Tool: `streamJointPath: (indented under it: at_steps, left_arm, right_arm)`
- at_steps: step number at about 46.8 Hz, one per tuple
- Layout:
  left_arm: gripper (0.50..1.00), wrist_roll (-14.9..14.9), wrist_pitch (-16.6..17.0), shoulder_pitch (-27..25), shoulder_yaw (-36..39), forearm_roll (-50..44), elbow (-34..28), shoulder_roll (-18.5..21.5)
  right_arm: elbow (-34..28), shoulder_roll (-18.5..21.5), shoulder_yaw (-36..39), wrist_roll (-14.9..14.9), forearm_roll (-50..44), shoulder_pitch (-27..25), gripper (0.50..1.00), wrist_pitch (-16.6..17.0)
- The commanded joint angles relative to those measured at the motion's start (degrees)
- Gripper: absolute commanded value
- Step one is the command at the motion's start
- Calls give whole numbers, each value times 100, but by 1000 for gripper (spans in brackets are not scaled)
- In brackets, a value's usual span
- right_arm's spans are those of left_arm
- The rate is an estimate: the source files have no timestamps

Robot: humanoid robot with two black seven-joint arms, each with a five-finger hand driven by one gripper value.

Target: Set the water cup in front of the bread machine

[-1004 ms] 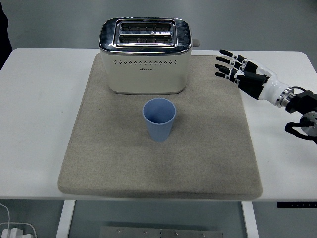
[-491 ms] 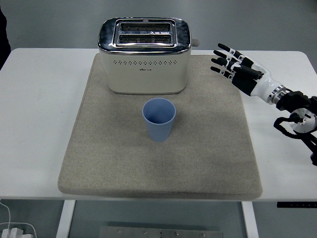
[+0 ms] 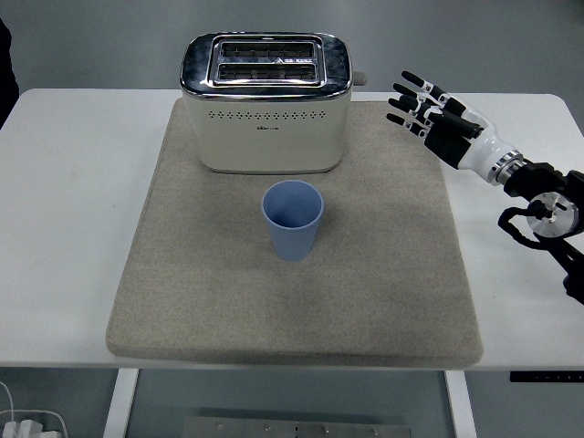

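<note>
Blue water cup (image 3: 293, 220) is standing upright mid-mat (image 3: 182, 292), just in front of the bread machine (image 3: 266, 102). The right hand (image 3: 436, 123) is hovering over the mat's far right edge, fingers (image 3: 406, 100) released and spread, grasping nothing.

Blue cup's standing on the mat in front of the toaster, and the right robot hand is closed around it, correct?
Not quite. The blue cup does stand on the mat in front of the toaster, but the head view shows the right robot hand open, well clear of it, beside the toaster.

Beige mat (image 3: 383, 274) on white table (image 3: 73, 210)
</note>
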Motion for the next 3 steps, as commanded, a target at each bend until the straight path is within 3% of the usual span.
streamJointPath:
  at_steps: [1, 3]
  left_arm:
    - [1000, 0, 0, 1, 0, 0, 0, 0]
    - [1000, 0, 0, 1, 0, 0, 0, 0]
  right_arm:
    - [0, 0, -5, 9, 0, 1, 926, 0]
    - [0, 0, -5, 9, 0, 1, 926, 0]
